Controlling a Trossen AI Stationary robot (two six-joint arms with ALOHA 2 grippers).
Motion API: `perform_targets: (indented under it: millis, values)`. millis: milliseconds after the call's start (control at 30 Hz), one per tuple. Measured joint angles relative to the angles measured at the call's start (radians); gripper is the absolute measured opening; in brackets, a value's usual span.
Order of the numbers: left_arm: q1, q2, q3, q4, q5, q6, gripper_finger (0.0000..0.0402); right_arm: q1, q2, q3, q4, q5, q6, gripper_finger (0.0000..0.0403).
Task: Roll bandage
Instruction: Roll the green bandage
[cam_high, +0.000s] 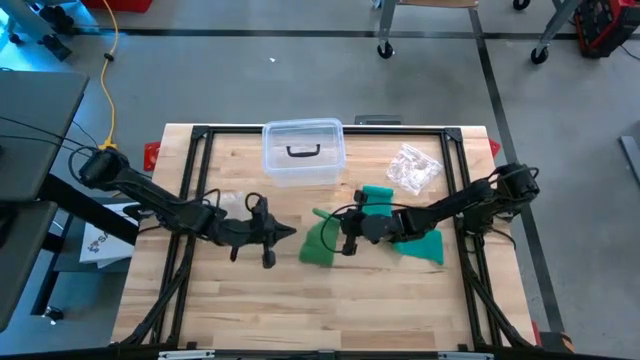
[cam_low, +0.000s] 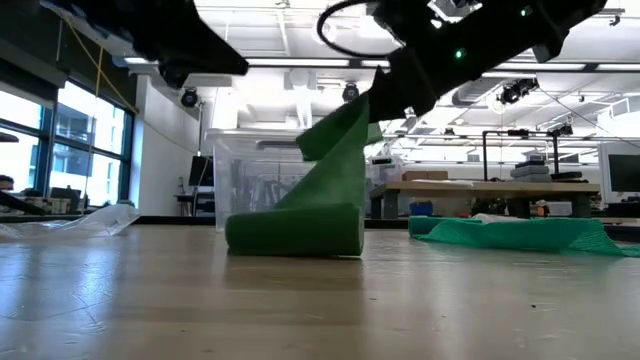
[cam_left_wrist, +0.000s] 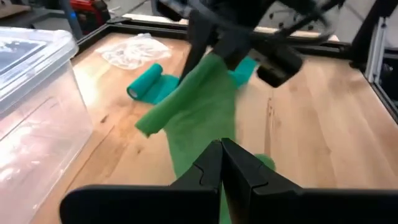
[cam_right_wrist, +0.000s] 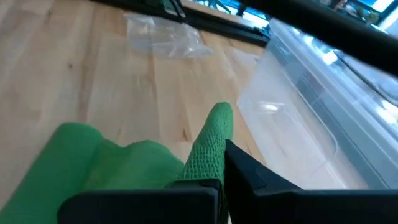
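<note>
Green bandage (cam_high: 322, 243) on bench (cam_high: 300, 310), loose tail pinched up in clenched right end effector (cam_high: 349, 237), rolled part directly below. Soft, light, floppy; best gripped near roll edge. Left end effector (cam_high: 290, 232) clenched empty, just beside.

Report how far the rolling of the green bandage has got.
Done: part of the green bandage is rolled and lies on the table. In hand: the right gripper is shut on its loose tail, lifted above the roll; the left gripper, shut, hovers beside it. Left: the raised tail is unrolled, and the teal bandage lies only partly rolled.
</note>
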Motion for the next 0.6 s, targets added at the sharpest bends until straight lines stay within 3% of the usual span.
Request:
perform_targets:
  millis: [133, 600]
  values:
    - [0.012, 0.000, -0.039, 0.088, 0.001, -0.001, 0.0000, 0.000, -0.025, 0.000, -0.006, 0.000, -0.003, 0.0000]
    - [0.058, 0.000, -0.045, 0.142, 0.058, 0.043, 0.0015, 0.010, -0.124, 0.000, 0.015, -0.031, -0.034, 0.0000]
